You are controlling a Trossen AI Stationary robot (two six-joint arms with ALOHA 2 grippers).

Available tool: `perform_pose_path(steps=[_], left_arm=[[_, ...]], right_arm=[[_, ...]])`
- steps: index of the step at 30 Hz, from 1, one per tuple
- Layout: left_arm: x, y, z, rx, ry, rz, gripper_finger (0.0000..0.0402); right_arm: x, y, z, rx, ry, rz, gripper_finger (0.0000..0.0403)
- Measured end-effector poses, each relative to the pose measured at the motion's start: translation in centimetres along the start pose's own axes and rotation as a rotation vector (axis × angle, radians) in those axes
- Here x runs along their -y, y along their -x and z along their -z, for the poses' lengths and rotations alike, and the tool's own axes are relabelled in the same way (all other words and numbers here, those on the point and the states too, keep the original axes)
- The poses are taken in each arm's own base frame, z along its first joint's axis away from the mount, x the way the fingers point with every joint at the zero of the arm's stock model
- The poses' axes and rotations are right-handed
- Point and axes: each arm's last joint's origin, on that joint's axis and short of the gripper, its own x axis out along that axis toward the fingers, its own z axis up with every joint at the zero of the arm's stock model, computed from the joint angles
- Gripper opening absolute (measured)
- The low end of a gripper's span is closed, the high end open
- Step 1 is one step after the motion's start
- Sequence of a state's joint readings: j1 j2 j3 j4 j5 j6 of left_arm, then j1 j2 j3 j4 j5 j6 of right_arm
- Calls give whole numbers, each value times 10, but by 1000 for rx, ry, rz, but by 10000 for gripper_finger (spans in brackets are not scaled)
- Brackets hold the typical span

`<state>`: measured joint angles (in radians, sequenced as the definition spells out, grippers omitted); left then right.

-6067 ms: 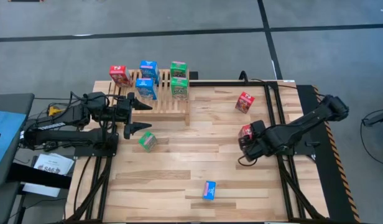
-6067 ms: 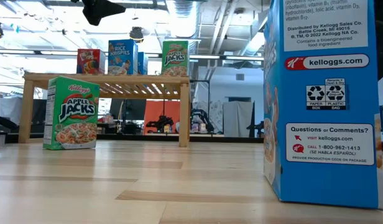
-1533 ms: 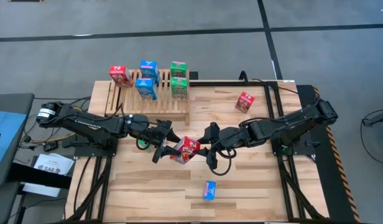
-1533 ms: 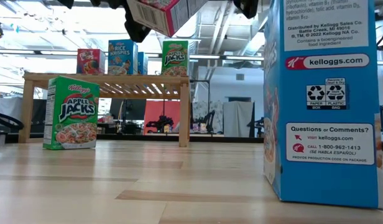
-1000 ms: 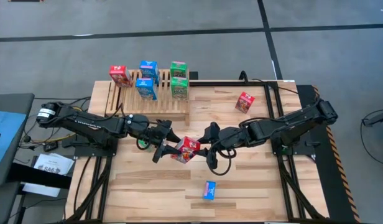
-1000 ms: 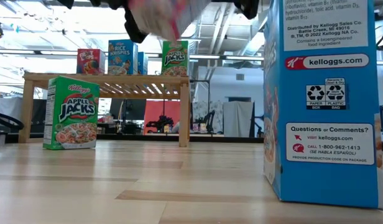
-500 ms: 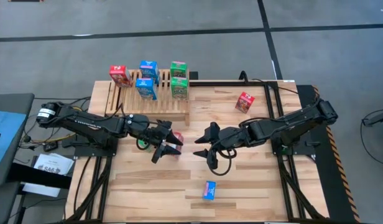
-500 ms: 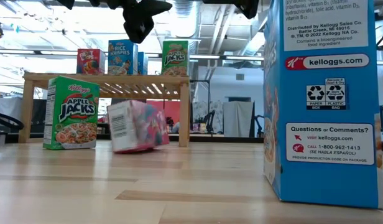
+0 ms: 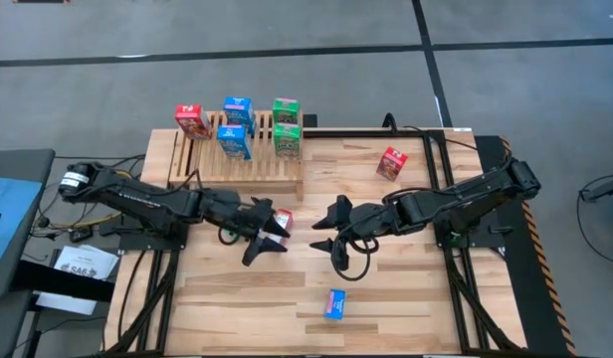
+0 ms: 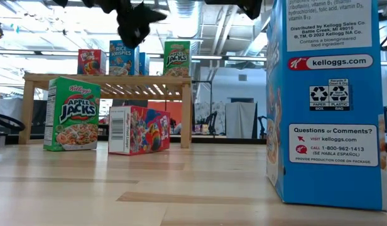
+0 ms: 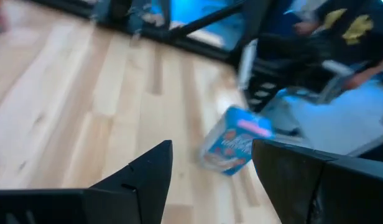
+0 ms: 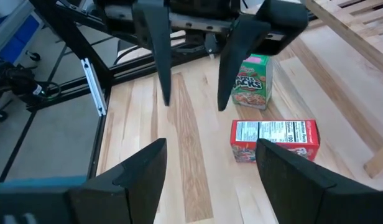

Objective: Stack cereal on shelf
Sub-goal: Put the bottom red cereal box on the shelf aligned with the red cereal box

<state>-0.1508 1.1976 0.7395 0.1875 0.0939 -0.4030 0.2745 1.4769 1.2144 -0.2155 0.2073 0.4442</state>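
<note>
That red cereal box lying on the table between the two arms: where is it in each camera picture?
High view: the red cereal box lies mid-table, just beyond the left gripper, partly hidden by it.
Low view: it sits on the tabletop, in front of the shelf.
Left wrist view: not in it.
Right wrist view: it lies on its side.
Shared landmark: the green Apple Jacks box right beside it, also in the right wrist view.

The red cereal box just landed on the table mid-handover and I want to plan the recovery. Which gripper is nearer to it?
Left. The left gripper hangs right beside the red box, open and empty. The right gripper is farther off on the box's other side, also open.
</note>
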Motion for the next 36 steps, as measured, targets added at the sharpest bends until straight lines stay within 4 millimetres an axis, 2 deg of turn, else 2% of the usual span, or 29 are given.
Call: perform_pose_path(steps=[6,20,23,28,32,36], left_arm=[[5,0,12,-8,4,-211,208],[8,0,13,2,27,-223,212],[6,0,13,-1,25,-220,231],[-2,1,10,11,70,-256,286],[-8,2,11,38,150,-374,324],[-12,5,16,66,215,-512,340]], right_arm=[[1,0,3,-28,-17,13,272],[2,0,4,-41,-17,20,272],[2,0,4,-41,-17,20,272],[2,0,4,-41,-16,20,272],[2,0,5,-46,-11,22,272],[3,0,6,-65,-4,31,272]])
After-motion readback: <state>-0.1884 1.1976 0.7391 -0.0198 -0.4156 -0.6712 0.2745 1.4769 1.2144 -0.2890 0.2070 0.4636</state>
